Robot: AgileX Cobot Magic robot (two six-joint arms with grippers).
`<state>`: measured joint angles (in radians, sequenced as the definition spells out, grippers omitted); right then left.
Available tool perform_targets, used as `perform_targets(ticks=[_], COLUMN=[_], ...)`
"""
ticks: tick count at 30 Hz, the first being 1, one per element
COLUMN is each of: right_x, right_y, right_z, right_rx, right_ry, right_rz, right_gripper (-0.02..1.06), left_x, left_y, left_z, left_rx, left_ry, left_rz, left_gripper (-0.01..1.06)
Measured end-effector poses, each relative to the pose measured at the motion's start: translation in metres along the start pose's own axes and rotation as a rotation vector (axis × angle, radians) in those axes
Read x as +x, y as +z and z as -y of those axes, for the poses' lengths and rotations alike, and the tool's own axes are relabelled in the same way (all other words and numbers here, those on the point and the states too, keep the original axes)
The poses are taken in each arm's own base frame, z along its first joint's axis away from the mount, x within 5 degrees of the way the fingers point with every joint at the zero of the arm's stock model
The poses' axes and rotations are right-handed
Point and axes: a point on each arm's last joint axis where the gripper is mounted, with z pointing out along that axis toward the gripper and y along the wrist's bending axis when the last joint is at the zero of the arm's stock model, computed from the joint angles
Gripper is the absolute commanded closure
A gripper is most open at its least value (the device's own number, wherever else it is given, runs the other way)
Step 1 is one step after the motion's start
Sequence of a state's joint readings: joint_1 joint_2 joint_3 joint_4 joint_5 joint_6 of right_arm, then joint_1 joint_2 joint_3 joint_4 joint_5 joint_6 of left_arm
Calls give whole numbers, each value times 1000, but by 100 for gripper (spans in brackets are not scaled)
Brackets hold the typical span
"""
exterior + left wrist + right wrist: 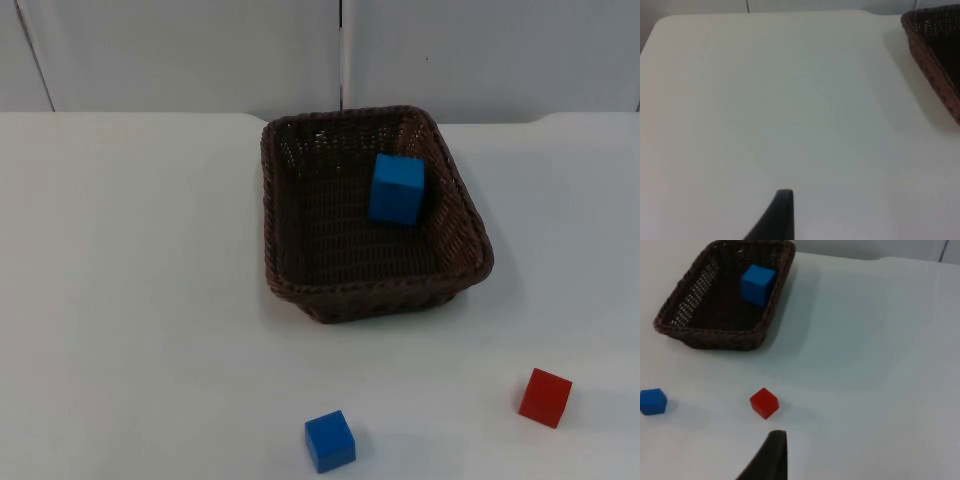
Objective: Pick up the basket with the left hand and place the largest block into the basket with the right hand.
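- The white counter (140,300) carries everything; the dark brown woven rectangular basket (300,290) sits on it, close to the grey partition wall (180,50), and serves as the landmark here.
- The basket rests flat on the counter, not lifted. The risk I judge: if the left arm must lift it, a grip on one rim could tip it, because the load inside sits off-centre.
- The large bright blue cube (397,188), the largest block, lies inside the basket, against its wall on the right arm's side, toward the partition end. A tilt could slide or spill it out.
- The small red cube (545,397) lies on the counter well apart from the basket, beyond its near end and off toward the right arm's side. The small blue cube (330,440) lies beyond the basket's near end, also well apart. Either could be mistaken for the target, the blue one most easily by colour.
- The left gripper (782,215) hangs over bare counter, away from the basket's rim; how its jaws stand I cannot tell.
- The right gripper (771,455) hangs near the red cube, far from the basket; its jaws likewise cannot be judged. A careless descent could knock the red cube.
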<state>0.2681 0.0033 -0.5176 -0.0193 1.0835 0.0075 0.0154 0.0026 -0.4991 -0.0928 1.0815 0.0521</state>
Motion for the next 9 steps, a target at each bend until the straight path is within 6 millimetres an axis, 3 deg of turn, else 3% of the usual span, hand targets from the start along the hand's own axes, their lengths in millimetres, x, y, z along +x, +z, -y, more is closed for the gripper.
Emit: perform_targets(ticks=[9], right_x=[0], right_y=[0], right_z=[-1], right_rx=[109], right_ry=[57], right_rz=[-1], right_gripper=[-1], left_x=[0], left_y=[0], left_z=[0], left_rx=[0], left_ry=[0], left_rz=[0], left_gripper=[0])
